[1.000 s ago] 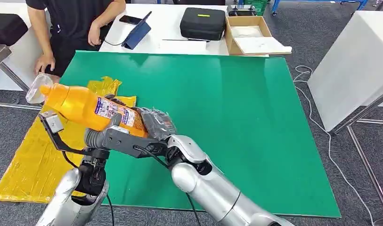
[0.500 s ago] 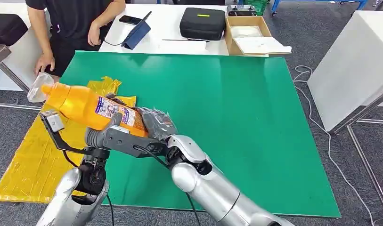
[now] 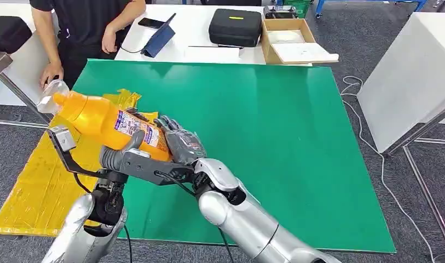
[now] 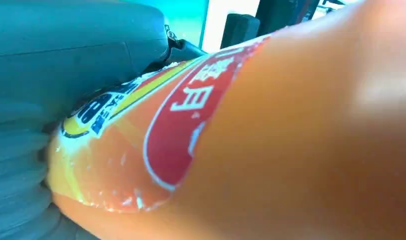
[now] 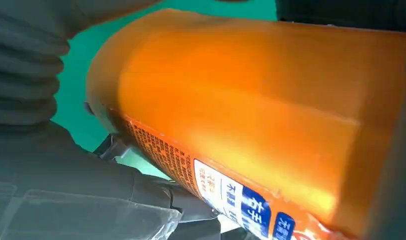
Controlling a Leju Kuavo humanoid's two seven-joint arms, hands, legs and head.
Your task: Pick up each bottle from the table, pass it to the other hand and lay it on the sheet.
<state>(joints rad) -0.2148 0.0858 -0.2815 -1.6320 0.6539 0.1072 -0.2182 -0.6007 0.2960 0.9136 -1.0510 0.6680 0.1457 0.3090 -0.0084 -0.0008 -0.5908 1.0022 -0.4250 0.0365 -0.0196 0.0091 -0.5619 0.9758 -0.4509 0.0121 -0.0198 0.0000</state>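
Above yellow sheet (image 3: 39,181), left hand's fingers (image 3: 173,131) grip orange bottle (image 3: 108,123); person (image 3: 83,27) beside green table (image 3: 253,137).

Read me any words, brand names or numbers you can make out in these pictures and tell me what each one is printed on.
Orange bottle, label in the left wrist view: large white East Asian characters on red, cut off and blurred, not readable.
Label in the right wrist view: white characters on blue and fine print, too blurred to read.
Black case: yellow mark, too small to read.

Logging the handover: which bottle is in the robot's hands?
The orange bottle with the printed label, tilted above the yellow sheet. The clear cap is at the bottle's neck.
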